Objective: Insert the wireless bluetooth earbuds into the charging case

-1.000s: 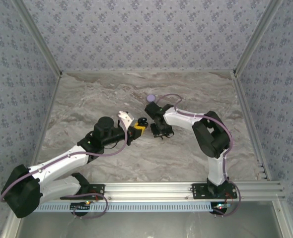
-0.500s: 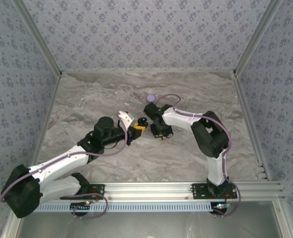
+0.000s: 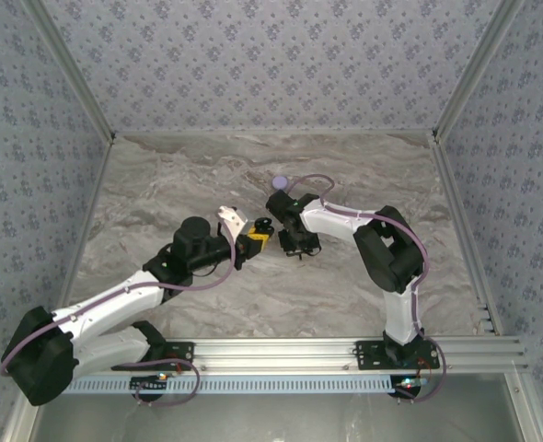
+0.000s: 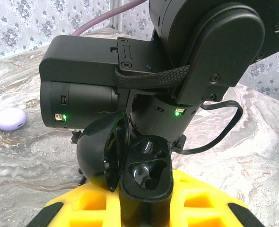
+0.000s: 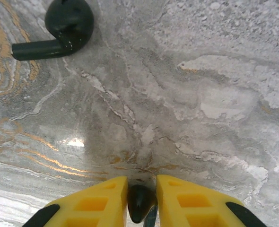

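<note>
The step in hand looked to be the pick-up of the 1st bud. The right claw was closing on a black earbud, its yellow fingers on either side of the dark body close to the marbled counter. The left claw was clamped on the charging case and held it up with the lid swung open to the left, its 2 moulded wells bare. In the top view the 2 claws sat near each other at mid-counter, with the case just left of the right claw. A 2nd black earbud lay on its side on the counter, well ahead of the right claw and off to its left. It was apart from the fingers, and its stem pointed toward the left of that view. A lavender disc rested on the counter further back, out of play. The next move probably called for pinching and lifting the bud, carrying it across to the open case and turning it so the stem dropped into its matching well. The fit looked snug, so alignment would matter more than force. How the bud sat inside the claw could not be told, since only its rounded tip showed between the fingers.
</note>
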You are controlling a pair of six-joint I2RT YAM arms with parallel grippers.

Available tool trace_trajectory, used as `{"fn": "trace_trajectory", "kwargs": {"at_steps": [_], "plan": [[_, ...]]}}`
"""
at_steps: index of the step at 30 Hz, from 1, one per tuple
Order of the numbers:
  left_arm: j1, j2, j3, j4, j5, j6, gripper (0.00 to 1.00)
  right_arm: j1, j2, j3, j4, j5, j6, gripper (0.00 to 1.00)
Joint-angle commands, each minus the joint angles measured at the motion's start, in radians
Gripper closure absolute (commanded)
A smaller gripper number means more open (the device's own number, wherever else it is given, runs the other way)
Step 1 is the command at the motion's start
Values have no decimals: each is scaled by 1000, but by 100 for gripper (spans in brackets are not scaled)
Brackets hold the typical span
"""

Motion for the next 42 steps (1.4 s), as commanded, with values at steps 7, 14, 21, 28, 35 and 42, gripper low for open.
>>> {"fn": "trace_trajectory", "kwargs": {"at_steps": [7, 14, 21, 28, 35, 42], "plan": [[-6, -35, -12, -5, -23, -10, 88, -19, -4, -42, 75, -33, -41, 78], [-6, -21, -17, -5, -50, -33, 88, -67, -71, -82, 134, -60, -81, 79], [-6, 74, -13, 39, -91, -117, 88, -140, -189, -181, 259, -183, -143, 79], [-5, 174, -8, 118, -106, -186, 88, -205, -321, -282, 383, -286, -154, 79], [-5, 240, -13, 213, -71, -226, 88, -258, -474, -350, 469, -376, -172, 80], [-6, 287, -15, 287, -38, -252, 88, -282, -580, -351, 492, -461, -183, 79]]}}
